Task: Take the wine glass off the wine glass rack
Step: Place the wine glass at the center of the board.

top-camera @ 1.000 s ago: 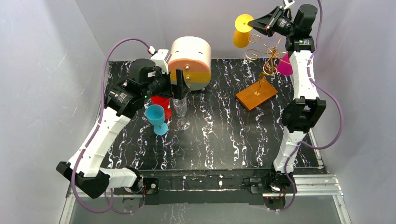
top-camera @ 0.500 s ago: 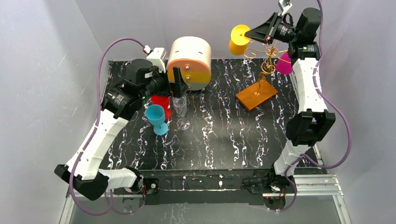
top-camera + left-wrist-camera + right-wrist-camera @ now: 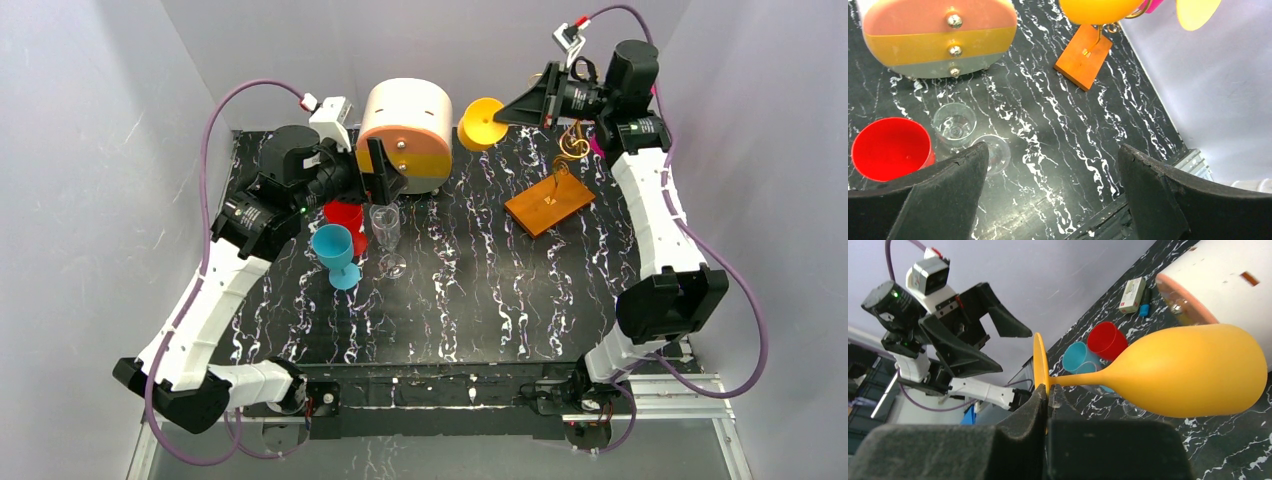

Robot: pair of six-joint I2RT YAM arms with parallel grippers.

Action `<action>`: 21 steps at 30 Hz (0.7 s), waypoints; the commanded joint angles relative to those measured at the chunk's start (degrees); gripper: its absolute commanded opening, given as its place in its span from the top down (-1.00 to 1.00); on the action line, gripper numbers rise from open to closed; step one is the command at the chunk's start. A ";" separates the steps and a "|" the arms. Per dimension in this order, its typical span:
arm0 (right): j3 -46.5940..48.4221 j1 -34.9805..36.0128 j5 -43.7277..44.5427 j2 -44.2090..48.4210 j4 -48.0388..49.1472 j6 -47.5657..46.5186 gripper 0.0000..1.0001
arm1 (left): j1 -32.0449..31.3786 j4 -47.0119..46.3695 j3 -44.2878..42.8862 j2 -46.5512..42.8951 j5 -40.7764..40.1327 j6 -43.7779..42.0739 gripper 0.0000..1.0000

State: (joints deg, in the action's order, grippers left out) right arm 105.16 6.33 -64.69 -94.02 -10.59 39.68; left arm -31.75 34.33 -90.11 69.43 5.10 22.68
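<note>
**mo:** Since the glass (image 3: 1193, 372) is matte yellow and looks like plastic, I'd guess it's light and stiff, not that fragile, maybe a bit slick. It's up in the air lying sideways, clear of the rack (image 3: 572, 148), between that and the drawer box (image 3: 405, 135). Right claw (image 3: 1047, 396) is clamped on the thin foot disc, edge-on.

**tk:** Sketchy hold imo. The bowl sticks way out to the side, so it could pivot between the pads. The stem just under the bowl looks like the steadier spot. Left claw (image 3: 1053, 165)?

**mo:** Spread wide, nothing in it, hanging over the clear glass (image 3: 954, 125) and red cup (image 3: 890, 148).

**tk:** Anything you can't see?

**mo:** The rack's scroll arms are mostly behind the right arm (image 3: 645, 190) from the top, and the left wrist view cuts off its top. A pink glass (image 3: 1153, 4) only shows as a sliver, so I can't tell if it's hooked on. I also can't confirm plastic vs real glass.
</note>
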 commanded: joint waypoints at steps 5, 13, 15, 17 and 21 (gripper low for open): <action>-6.44 6.77 2.73 8.55 -7.45 -10.86 0.97 | -0.07 -8.89 3.00 -2.06 12.89 4.64 -0.92; -18.60 11.44 6.66 18.30 -5.93 -14.01 0.97 | -0.15 -26.96 10.35 -0.65 28.38 16.71 -0.75; -20.80 11.79 6.64 20.03 -4.73 -13.59 0.97 | -0.32 -29.70 11.25 0.24 30.76 18.94 -0.70; -22.04 11.84 6.67 21.52 -4.67 -13.66 0.97 | -0.76 -30.81 11.54 1.24 32.66 19.43 -0.59; -24.47 11.93 4.86 22.89 -2.77 -12.10 0.97 | -3.40 -32.95 12.11 2.67 32.56 20.27 -0.33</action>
State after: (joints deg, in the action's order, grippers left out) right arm 82.43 18.02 -58.46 -73.41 -18.04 27.11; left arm -32.69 7.14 -78.43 71.48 33.32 40.21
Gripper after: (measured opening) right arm 0.067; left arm 0.718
